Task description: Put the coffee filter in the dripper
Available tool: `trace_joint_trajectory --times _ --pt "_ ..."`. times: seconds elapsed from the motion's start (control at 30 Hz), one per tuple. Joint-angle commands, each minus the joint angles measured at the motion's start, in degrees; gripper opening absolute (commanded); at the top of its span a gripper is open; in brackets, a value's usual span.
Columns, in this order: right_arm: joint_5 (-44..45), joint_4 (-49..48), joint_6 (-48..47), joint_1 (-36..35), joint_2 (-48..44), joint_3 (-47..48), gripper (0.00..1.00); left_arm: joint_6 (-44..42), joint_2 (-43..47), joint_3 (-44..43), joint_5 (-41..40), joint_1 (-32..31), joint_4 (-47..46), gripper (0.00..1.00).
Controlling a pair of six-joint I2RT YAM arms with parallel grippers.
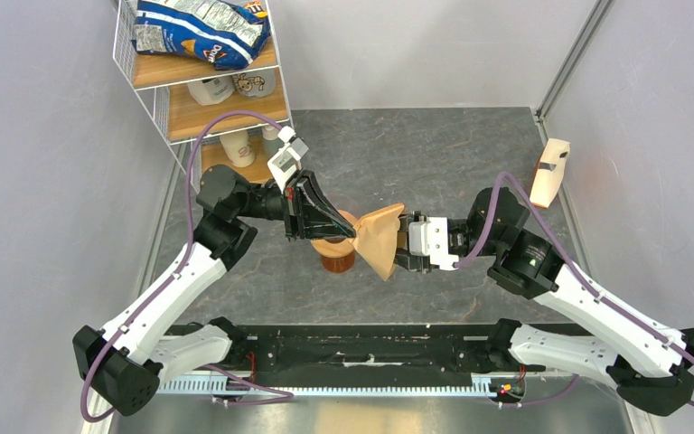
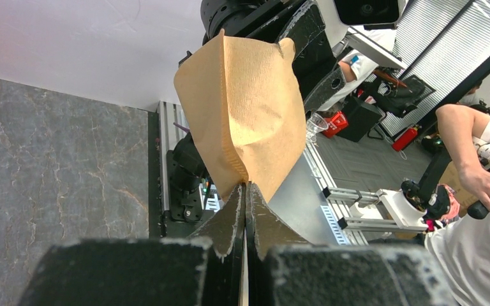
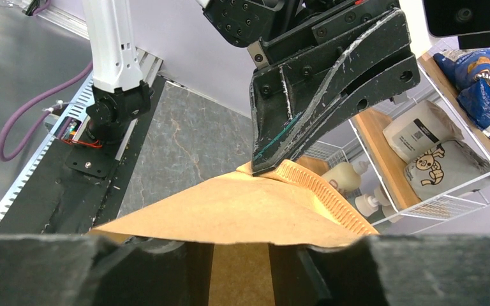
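L hand [image 1: 353,234] & R hand [image 1: 401,242] both clamped on coffee filter [image 1: 380,237], just by dripper [image 1: 332,247] atop amber vessel [image 1: 336,263]

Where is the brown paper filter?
The filter is in the middle of the top view, held between the left gripper and right gripper, just right of the dripper.

The left arm [image 1: 176,289] rises from the near edge of the worktop [image 1: 434,154], bends at the elbow close to the left edge and reaches to the middle. Its end effector [image 1: 351,235] has both fingers pressed together on the narrow tip of the coffee filter [image 1: 381,237]. The right arm [image 1: 587,303] mirrors it from the right side. Its end effector [image 1: 404,242] grips the filter's broad end, with a narrow gap between the fingers.
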State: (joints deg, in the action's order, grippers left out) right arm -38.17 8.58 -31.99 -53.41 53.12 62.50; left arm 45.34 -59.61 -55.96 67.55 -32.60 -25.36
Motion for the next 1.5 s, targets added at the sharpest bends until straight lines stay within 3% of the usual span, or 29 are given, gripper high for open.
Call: trace_joint_trajectory --times 0.0,0.33,0.83,1.03,1.47 --pt "2.4 -1.58 -1.29 -0.29 -0.44 0.41 0.44 -0.96 0.75 -0.75 -0.45 -0.38 0.0 0.02" --pt "7.23 7.28 -1.41 -0.35 -4.3 3.14 0.33 -0.86 1.47 -0.37 -0.16 1.41 -0.78 0.02" --pt "20.96 16.31 5.93 -0.28 -12.72 6.01 0.41 -0.78 1.07 -1.08 0.27 2.72 -1.41 0.02" --pt "28.93 16.83 13.18 0.12 -14.15 5.53 0.57 -0.87 1.08 -1.24 0.14 2.8 -1.46 0.02" --pt "27.87 15.72 17.9 0.28 -11.38 3.93 0.53 -0.79 1.97 -1.0 0.83 2.79 -1.9 0.02"
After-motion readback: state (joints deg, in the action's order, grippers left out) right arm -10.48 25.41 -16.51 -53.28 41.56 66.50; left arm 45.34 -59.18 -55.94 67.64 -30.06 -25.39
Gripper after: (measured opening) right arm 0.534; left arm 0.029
